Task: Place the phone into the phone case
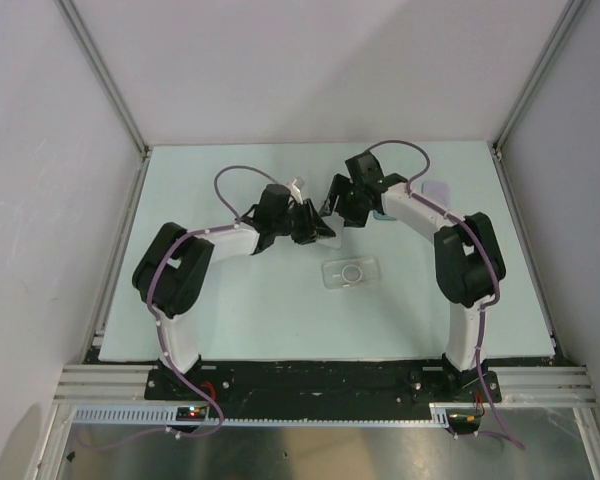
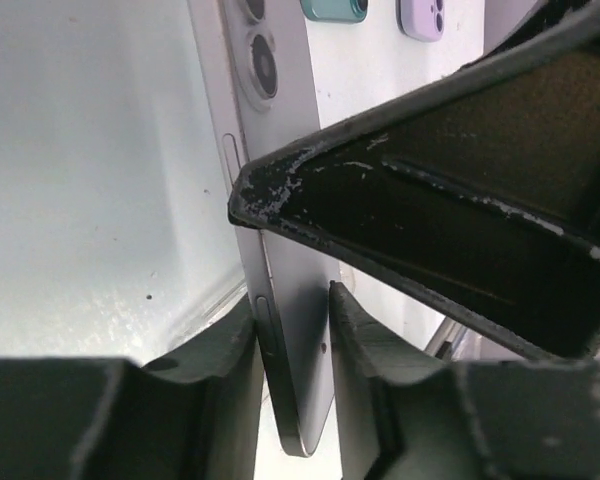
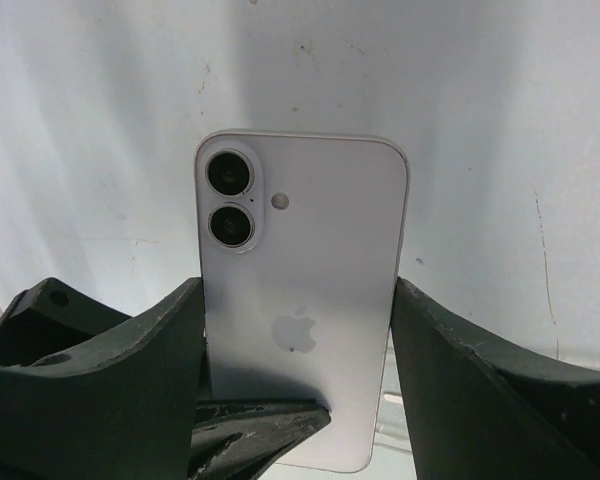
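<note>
As the left wrist view shows, the left gripper (image 2: 290, 335) is clamped on the phone (image 2: 280, 130) across its thickness near the bottom end. The long axis runs straight out from the jaws, with the camera block at the far end. A finger (image 2: 430, 200) of the right gripper bears on the phone's edge from the right.

In the right wrist view, the right gripper (image 3: 298, 290) grasps the phone across its width, and the white back faces the camera.

In the top external view, the clear phone case (image 1: 350, 273) lies flat on the table (image 1: 230, 300), apart from both grippers on their base side and about equally near each. Judgement: the phone needs laying flat over it.
</note>
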`<action>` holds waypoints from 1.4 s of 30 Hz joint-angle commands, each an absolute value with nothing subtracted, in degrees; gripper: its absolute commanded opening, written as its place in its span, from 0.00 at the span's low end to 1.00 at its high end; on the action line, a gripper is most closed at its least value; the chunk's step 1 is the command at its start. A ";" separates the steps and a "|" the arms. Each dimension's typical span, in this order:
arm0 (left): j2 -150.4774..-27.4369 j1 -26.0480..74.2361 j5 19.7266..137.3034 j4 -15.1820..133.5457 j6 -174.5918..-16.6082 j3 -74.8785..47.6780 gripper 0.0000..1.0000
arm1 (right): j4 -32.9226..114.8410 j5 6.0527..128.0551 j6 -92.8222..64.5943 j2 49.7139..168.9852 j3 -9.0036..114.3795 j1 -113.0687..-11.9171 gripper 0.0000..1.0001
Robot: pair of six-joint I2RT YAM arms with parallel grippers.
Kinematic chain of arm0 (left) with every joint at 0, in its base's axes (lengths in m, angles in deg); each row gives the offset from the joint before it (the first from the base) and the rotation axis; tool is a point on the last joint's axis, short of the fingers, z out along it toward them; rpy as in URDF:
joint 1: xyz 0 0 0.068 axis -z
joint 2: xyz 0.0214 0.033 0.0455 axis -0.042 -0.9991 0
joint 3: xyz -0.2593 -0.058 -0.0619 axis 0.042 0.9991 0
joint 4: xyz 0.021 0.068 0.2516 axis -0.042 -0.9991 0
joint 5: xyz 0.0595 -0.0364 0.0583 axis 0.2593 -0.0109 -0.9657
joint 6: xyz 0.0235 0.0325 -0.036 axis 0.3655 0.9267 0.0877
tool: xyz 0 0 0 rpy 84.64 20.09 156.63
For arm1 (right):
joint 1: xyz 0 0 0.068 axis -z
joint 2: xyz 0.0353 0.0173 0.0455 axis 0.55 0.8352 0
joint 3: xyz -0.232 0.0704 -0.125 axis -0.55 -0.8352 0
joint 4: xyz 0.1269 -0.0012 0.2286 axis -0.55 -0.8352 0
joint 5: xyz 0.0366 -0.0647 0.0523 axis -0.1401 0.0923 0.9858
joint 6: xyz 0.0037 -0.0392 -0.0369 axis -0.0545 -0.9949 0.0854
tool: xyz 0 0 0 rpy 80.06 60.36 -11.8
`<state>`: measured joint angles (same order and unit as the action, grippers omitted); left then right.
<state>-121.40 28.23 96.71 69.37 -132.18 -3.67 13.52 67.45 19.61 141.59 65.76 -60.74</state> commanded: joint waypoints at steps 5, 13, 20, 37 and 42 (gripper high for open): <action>-121.21 28.43 98.31 73.09 -134.01 -6.10 0.09 | 16.80 68.78 20.37 136.02 64.52 -61.56 0.36; -116.73 28.79 97.54 72.11 -127.47 -3.98 0.00 | 13.79 65.93 17.36 130.37 64.14 -59.74 0.91; -109.02 31.96 84.79 55.10 -110.27 -5.48 0.00 | 11.40 66.85 15.03 123.51 64.10 -56.66 0.96; -89.56 48.16 20.80 61.37 -66.94 3.69 0.00 | 12.22 77.86 16.95 112.82 58.11 -52.43 0.96; -89.92 49.65 14.28 77.96 -52.64 7.52 0.00 | 12.57 81.58 18.35 109.96 57.07 -51.87 0.96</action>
